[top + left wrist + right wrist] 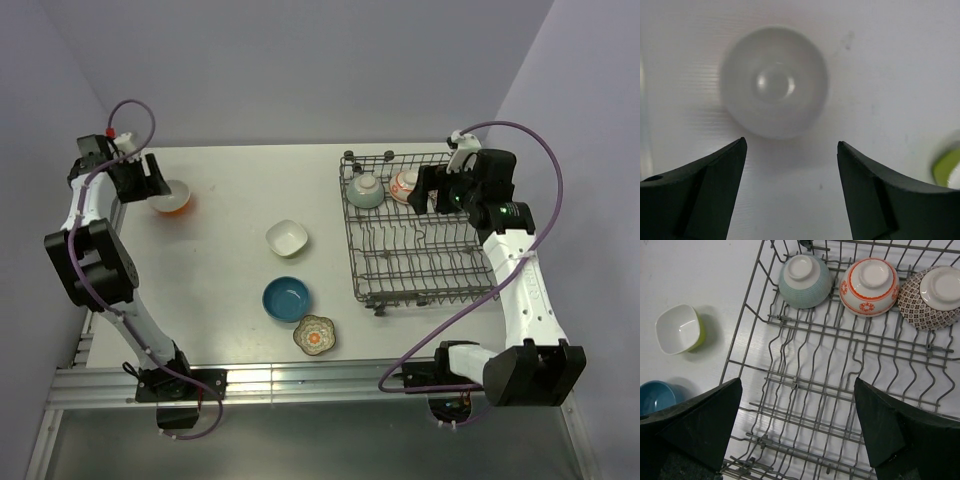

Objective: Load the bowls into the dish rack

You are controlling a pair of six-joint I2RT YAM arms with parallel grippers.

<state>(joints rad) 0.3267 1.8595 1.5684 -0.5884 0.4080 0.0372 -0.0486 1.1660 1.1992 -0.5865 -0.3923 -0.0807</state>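
Note:
The dish rack (351, 240) stands at the right of the table. Three bowls sit upside down in its back row: pale teal (805, 280), orange-white (869, 286) and grey patterned (932, 297). My right gripper (432, 190) hovers open and empty over that row, jaws wide (797, 381). On the table lie the white squarish bowl (287, 238), the deep blue bowl (287, 299) and the floral bowl (316, 335). My left gripper (150, 180) is open at the far left, beside a white bowl with an orange outside (172, 197). That bowl looks blurred just beyond the fingertips (774, 82).
The rack's front rows of tines (840, 405) hold nothing. The squarish bowl has a lime-green outside (679, 329), and a green-white edge shows at the right of the left wrist view (947, 167). Purple walls close the back and sides.

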